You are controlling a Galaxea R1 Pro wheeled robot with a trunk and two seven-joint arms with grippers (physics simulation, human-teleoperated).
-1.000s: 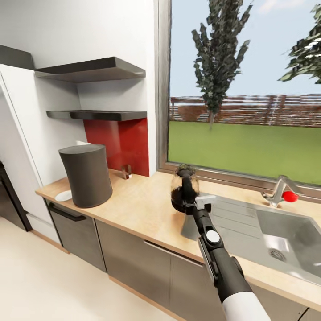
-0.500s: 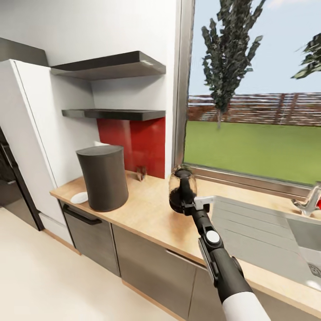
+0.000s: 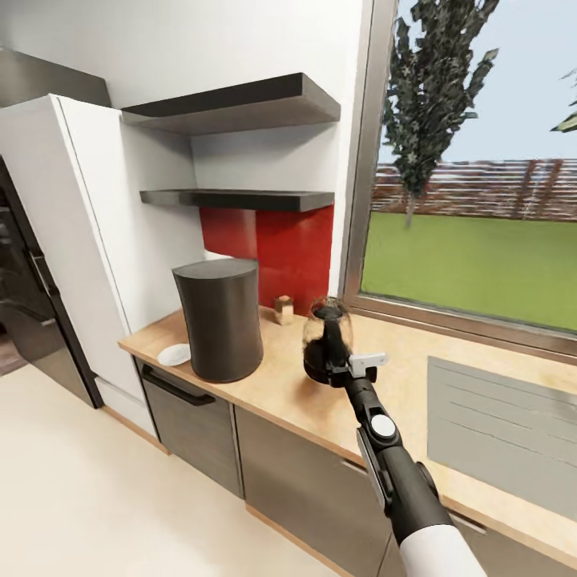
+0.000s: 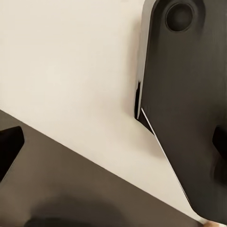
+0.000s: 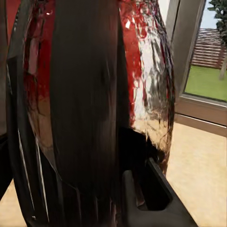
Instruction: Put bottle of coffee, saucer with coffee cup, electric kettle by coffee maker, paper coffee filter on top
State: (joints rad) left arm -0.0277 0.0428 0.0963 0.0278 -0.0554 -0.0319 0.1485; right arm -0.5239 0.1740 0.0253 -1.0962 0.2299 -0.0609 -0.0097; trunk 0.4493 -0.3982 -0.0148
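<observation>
Long beige wood-grain countertop (image 3: 280, 385) carries the tall dark grey coffee maker (image 3: 219, 319). The rounded clear glass electric kettle (image 3: 326, 340), at its 3 o'clock, is apparently clamped by the right gripper (image 3: 337, 367). Best lowered level just beside the maker.

— What sort of place?
— A home kitchen: beige countertop (image 3: 280, 389) over grey cabinets (image 3: 308, 481), coffee maker (image 3: 219, 319), black wall shelves (image 3: 240, 199) (red splashback (image 3: 276, 252) beneath), window (image 3: 481, 232) onto a lawn.

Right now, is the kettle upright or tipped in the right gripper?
Upright. The electric kettle stands vertical, lid up, base level above the countertop, held at its handle by the right gripper.
</observation>
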